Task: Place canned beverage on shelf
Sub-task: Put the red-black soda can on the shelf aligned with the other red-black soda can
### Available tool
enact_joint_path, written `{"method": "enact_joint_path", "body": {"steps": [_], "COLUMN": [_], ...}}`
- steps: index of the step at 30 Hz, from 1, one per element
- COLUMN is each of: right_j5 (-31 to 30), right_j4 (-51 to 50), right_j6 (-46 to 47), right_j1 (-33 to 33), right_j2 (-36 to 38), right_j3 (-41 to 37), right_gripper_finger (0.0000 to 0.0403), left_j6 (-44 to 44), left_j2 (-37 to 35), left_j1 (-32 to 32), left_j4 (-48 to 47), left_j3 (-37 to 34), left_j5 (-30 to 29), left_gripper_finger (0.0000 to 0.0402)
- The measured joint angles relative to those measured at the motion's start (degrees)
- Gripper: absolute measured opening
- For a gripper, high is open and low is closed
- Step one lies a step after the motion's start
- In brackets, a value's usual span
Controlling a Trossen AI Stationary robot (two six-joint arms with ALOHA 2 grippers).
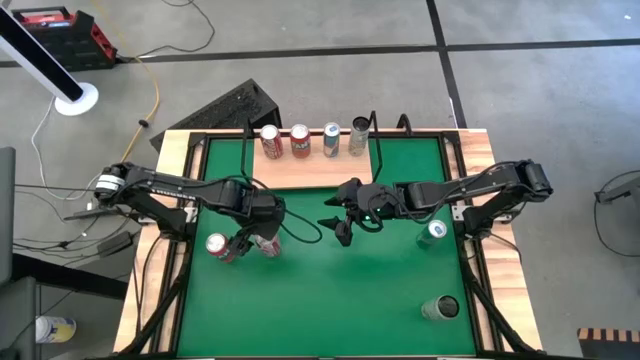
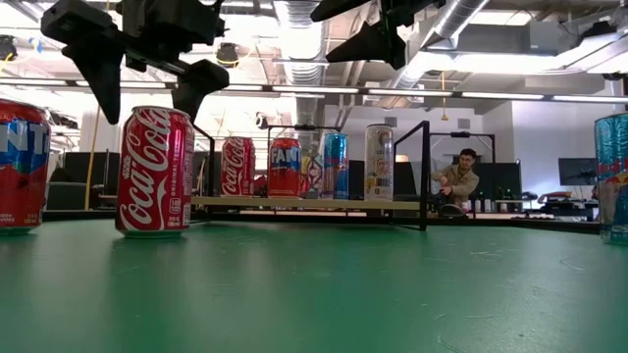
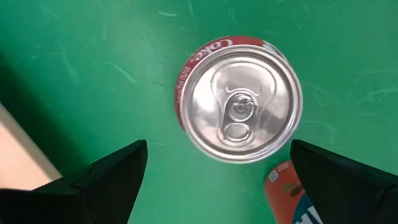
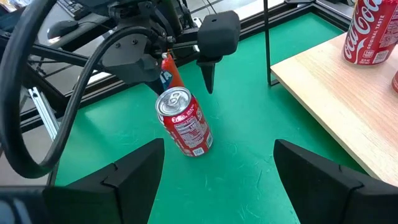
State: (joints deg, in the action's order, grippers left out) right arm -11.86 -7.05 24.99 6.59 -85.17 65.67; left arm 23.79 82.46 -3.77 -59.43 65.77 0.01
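Above the upright cola can (image 1: 268,243) on the green desk (image 1: 330,290), the left tool (image 3: 217,171) hangs spread wide, fingers either side for a grasp. Right tool (image 1: 345,215) waits open nearby. Four cans already line the shelf (image 1: 300,170), side by side.

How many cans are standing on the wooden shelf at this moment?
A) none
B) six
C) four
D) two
C. The high view shows four upright cans in one row on the shelf: a Coca-Cola can, a second red can, a blue can and a pale can; the low view shows the same four in a row.
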Motion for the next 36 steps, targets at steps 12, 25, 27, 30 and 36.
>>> {"method": "enact_joint_path", "body": {"steps": [12,25,27,30,36], "right_j5": [0.0,0.4,0.7,1.6,1.6], "right_j4": [0.0,-0.3,-0.3,-0.2,-0.2], "right_j6": [-0.2,-2.8,-2.8,-2.8,-2.0], "right_j1": [0.0,-0.7,-1.1,-1.7,-2.4], "right_j2": [0.0,0.0,0.0,0.0,0.0], "right_j3": [0.0,0.0,0.0,0.0,0.0], "right_gripper_finger": [0.0326,0.0326,0.0326,0.0326,0.0326], "left_j6": [-7.0,-11.3,-11.6,-11.6,-11.6], "left_j2": [0.0,-2.3,-3.2,-4.1,-4.3], "left_j1": [0.0,0.0,0.0,0.0,0.0], "left_j4": [-6.5,-16.0,-17.0,-17.9,-19.2], "left_j3": [1.3,1.3,1.9,4.3,12.4], "left_j5": [-1.4,-6.9,-6.9,-8.2,-9.0], "left_gripper_finger": [0.0377,0.0377,0.0377,0.0377,0.0377]}}
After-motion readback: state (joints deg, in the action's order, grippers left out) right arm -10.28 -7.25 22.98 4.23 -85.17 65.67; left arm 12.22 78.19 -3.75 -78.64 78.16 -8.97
